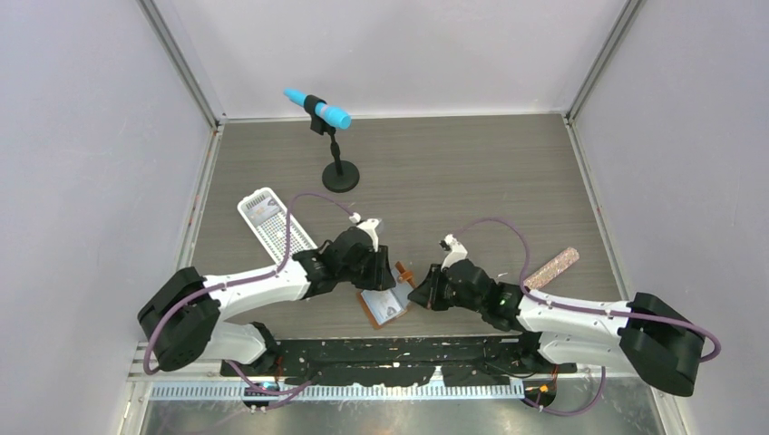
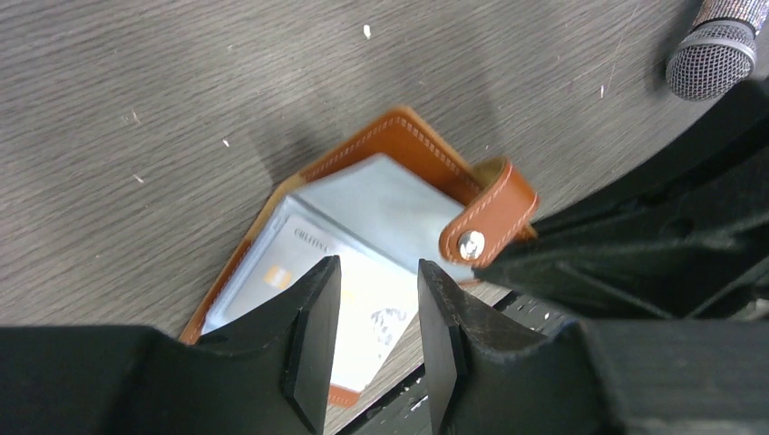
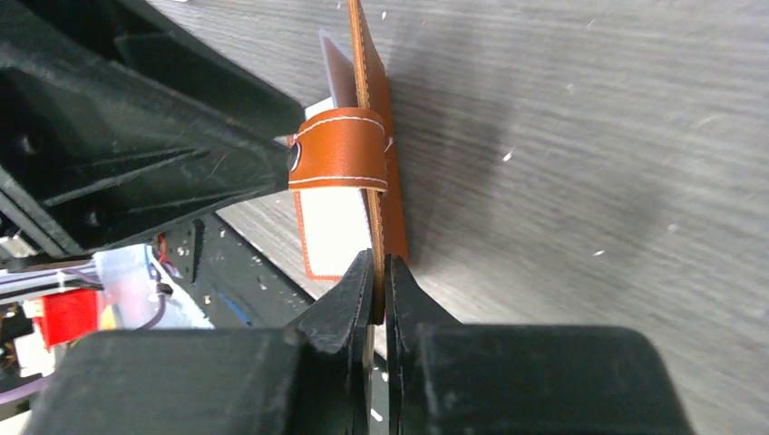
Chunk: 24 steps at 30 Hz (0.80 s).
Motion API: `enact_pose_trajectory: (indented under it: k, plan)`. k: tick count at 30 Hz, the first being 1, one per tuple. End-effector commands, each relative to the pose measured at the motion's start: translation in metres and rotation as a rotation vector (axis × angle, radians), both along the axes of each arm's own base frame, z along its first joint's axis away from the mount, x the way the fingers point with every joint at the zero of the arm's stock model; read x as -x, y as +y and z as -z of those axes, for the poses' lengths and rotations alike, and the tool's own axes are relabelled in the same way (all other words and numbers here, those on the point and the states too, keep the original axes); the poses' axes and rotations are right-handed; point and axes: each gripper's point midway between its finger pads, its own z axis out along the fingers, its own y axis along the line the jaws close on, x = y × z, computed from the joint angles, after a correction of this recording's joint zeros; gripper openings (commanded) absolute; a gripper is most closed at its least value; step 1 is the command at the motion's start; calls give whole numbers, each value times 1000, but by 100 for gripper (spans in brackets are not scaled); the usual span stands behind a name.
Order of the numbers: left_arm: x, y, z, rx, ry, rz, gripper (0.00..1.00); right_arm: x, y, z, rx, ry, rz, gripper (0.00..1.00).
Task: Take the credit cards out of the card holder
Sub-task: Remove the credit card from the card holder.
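Your grey wood-grain counter carries a white perforated tray at the left and a blue microphone on a black stand at the back. A glittery microphone lies at the right, well apart from the work. The card holder sits open near the counter's front edge, between both arms. Your right tool is clenched on the rim of its tan flap, which stands upright. Your left tool hangs released, jaws parted, just above the credit cards in the pale blue pockets. The snap tab curls over the raised flap, partly covering the pocket. The top card's grey print starts "CRED"; the rest is too small to read.
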Motion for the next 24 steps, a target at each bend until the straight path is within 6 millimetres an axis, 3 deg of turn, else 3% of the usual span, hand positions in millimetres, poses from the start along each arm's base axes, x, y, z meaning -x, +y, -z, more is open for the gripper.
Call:
enact_pose_trajectory:
  k: [1,8,14,19,24]
  plan:
    - [-18,-20,-21,61,-35,-2,39,-2,15,-18,-140,65,138,7]
    - [-23,-33,-2,28,-1,28,38,7,3,-2,-123,100,190,12]
    - [-19,-40,13,29,52,45,38,8,-6,0,-84,94,193,32]
    - [-19,-44,17,40,54,54,38,9,-14,-13,-30,51,167,53]
    - [-21,-44,22,18,57,62,38,8,-25,-39,38,-34,124,53]
